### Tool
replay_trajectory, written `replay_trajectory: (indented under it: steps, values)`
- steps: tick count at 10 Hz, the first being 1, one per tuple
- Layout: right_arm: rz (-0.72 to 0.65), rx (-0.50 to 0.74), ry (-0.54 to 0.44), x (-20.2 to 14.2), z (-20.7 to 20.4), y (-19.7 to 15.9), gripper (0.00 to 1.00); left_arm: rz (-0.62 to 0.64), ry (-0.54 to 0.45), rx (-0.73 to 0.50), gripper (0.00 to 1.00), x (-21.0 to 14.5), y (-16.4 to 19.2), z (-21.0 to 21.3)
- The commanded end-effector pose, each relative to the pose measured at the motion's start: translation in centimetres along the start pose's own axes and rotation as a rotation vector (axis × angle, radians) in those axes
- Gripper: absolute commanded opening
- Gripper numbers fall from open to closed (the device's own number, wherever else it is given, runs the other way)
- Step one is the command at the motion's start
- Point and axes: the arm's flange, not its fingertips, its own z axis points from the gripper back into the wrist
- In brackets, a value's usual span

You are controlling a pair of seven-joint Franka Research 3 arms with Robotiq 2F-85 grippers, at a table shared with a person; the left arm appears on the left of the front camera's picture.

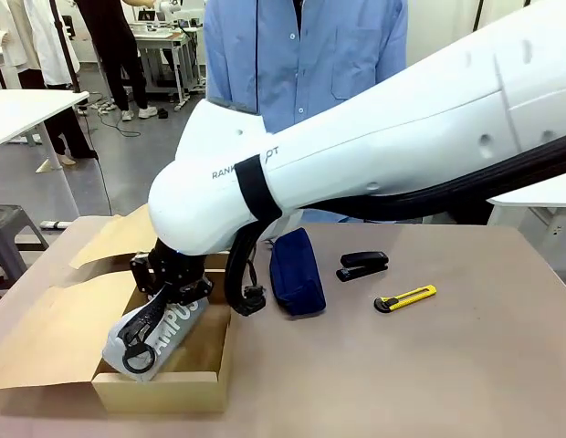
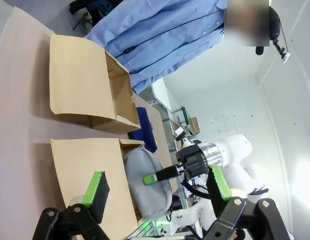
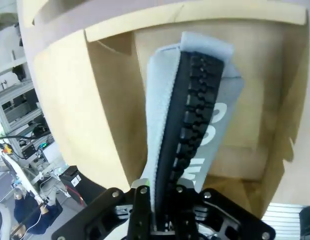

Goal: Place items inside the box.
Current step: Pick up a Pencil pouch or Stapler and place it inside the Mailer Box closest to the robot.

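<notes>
One table (image 1: 402,374), white benches (image 1: 18,109) behind, bears box (image 1: 164,391), navy pouch (image 1: 297,272), stapler (image 1: 363,265), knife (image 1: 405,298).

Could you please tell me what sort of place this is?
Likely a robotics lab: a white robot arm works at a table, with white tables and floor cables behind.

grey pouch (image 1: 171,336) lettering: start hidden behind its zipper pull | person (image 1: 301,55): cut off at top edge
</notes>
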Motion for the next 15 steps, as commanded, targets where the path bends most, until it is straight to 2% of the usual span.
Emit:
replay_trajectory:
  steps: [1, 3, 4, 10, 11, 12, 13, 14, 15]
  values:
    - [0.027, -0.020, -0.003, 1.1, -1.5, 1.1, 0.06, -0.022, -0.011, -0.020, 1.00, 0.0, -0.1, -0.1]
    - [0.075, -0.015, 0.017, 1.7, -2.4, 1.1, 0.06, -0.022, -0.011, -0.020, 1.00, 0.0, -0.1, -0.1]
    - [0.109, -0.028, 0.064, 2.4, -3.4, 0.6, 0.06, -0.022, -0.011, -0.020, 1.00, 0.0, -0.1, -0.1]
    - [0.078, -0.071, 0.078, 2.8, -5.6, -0.7, 0.06, -0.022, -0.011, -0.020, 1.00, 0.0, -0.1, -0.1]
    - [0.069, -0.070, 0.085, 2.7, -5.7, -0.8, 0.27, -0.022, -0.011, -0.020, 1.00, 0.0, -0.1, -0.1]
    - [0.074, -0.076, 0.083, 2.7, -5.7, -0.8, 0.63, -0.022, -0.011, -0.020, 1.00, 0.0, -0.1, -0.1]
    - [0.071, -0.075, 0.082, 2.7, -5.7, -0.9, 0.84, -0.022, -0.011, -0.020, 1.00, 0.0, -0.1, -0.1]
    - [0.070, -0.063, 0.080, 2.7, -5.5, -1.0, 1.00, -0.022, -0.011, -0.020, 1.00, 0.0, -0.1, -0.1]
    - [0.071, -0.055, 0.077, 2.6, -5.0, -1.2, 1.00, -0.022, -0.011, -0.020, 1.00, 0.0, -0.1, -0.1]
